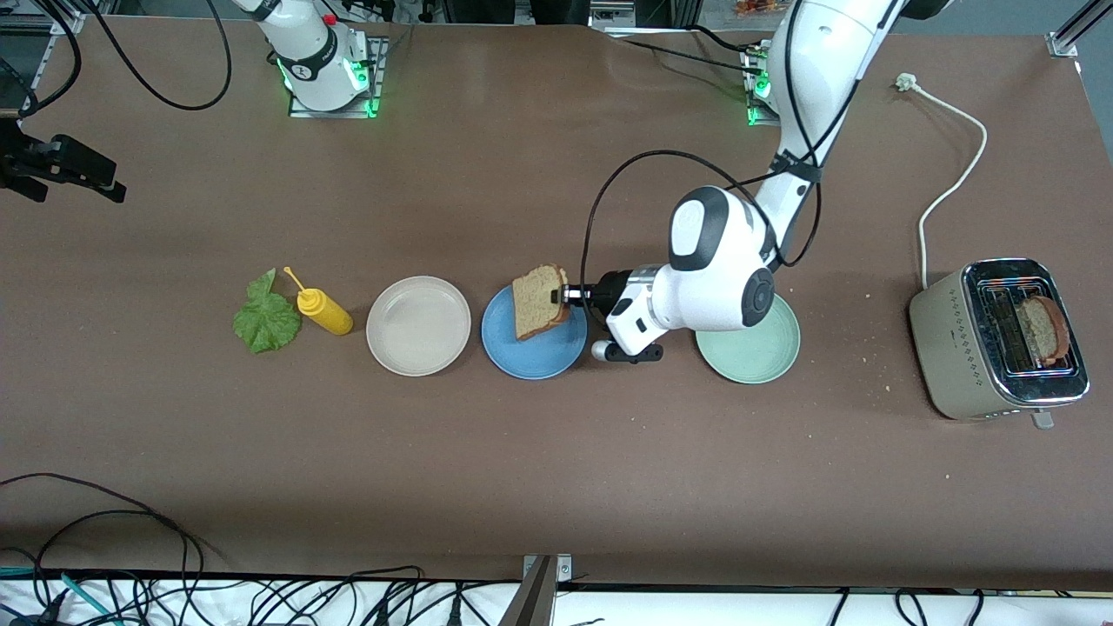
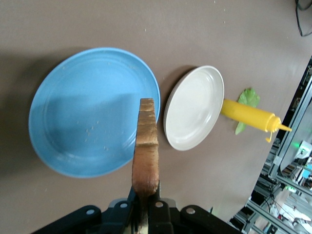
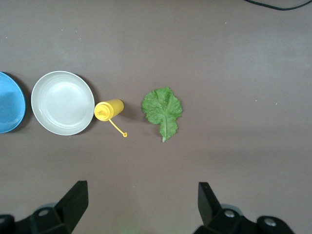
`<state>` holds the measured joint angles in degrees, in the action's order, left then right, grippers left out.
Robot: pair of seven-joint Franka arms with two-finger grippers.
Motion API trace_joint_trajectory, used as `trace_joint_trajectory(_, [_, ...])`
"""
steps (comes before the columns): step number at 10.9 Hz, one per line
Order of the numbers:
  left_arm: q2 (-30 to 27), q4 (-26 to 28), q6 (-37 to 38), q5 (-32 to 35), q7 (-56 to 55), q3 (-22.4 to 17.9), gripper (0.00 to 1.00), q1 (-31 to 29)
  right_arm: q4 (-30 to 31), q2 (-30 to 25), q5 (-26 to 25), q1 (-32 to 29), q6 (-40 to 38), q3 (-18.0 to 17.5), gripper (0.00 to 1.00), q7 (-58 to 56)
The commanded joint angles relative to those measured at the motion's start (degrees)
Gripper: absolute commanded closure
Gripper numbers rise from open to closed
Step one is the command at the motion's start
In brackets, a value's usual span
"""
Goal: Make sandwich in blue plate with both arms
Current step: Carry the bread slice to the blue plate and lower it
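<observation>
My left gripper is shut on one edge of a brown bread slice, held tilted on edge just above the blue plate. In the left wrist view the slice sticks out from between the fingers, over the rim of the bare blue plate. The lettuce leaf lies flat on the table toward the right arm's end. My right gripper is open and holds nothing. It hangs high over the table, with the lettuce below it. A second bread slice stands in the toaster.
A yellow sauce bottle lies between the lettuce and the beige plate. The pale green plate sits partly under the left wrist. The toaster stands at the left arm's end, its cord trailing toward the bases.
</observation>
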<state>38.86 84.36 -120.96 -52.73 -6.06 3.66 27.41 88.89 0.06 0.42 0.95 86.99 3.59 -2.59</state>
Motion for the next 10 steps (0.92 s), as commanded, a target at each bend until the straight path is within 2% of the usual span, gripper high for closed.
trace_joint_trajectory(1, [4.90,-4.81,-4.01,-2.21,-0.18,-1.64,1.00,2.73,-0.65,-0.33,-0.33,-0.07,-1.12,-0.43,0.00,0.48])
trace_joint_trajectory(6, [7.45,-5.70,-7.97,-2.21,-0.09,-1.73,1.00,4.67,-0.65,0.11,-0.33,0.37,0.19,-0.87,0.00,0.57])
trace_joint_trajectory(10, [8.51,-5.78,-8.15,-2.21,0.35,-1.73,1.00,4.76,-0.65,0.11,-0.33,0.37,0.37,-0.87,0.00,0.57])
